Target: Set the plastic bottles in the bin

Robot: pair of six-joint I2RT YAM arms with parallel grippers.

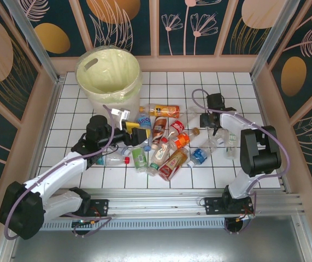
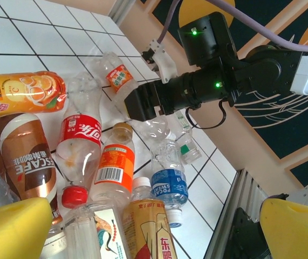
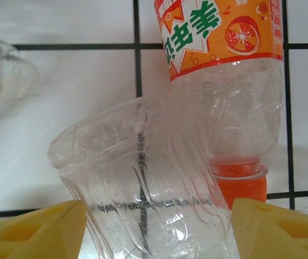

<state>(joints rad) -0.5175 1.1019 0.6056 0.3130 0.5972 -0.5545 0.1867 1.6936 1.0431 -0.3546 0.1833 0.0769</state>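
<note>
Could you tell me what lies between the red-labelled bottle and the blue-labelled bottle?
In the left wrist view, an orange-labelled bottle with a tan cap lies between the red-labelled bottle and the blue-labelled bottle.

The left arm (image 1: 57, 176) and right arm (image 1: 257, 153) share white links, black joint housings, lilac cables; finger pads (image 3: 280, 229) are yellow.

A white tiled tabletop (image 3: 62, 21) is spreading beneath the right fingers (image 3: 278, 226), its dark grout lines (image 3: 136, 21) crossing just ahead of their tips. Ahead of the left fingers (image 2: 13, 226) — well past their tips — a dark blue wall panel (image 2: 283, 129) with pale line-drawn stems is standing behind a beige border (image 2: 240, 154), and a grey ribbed metal rail (image 2: 235, 205) is running along the tiles' edge, between those two fingers.
</note>
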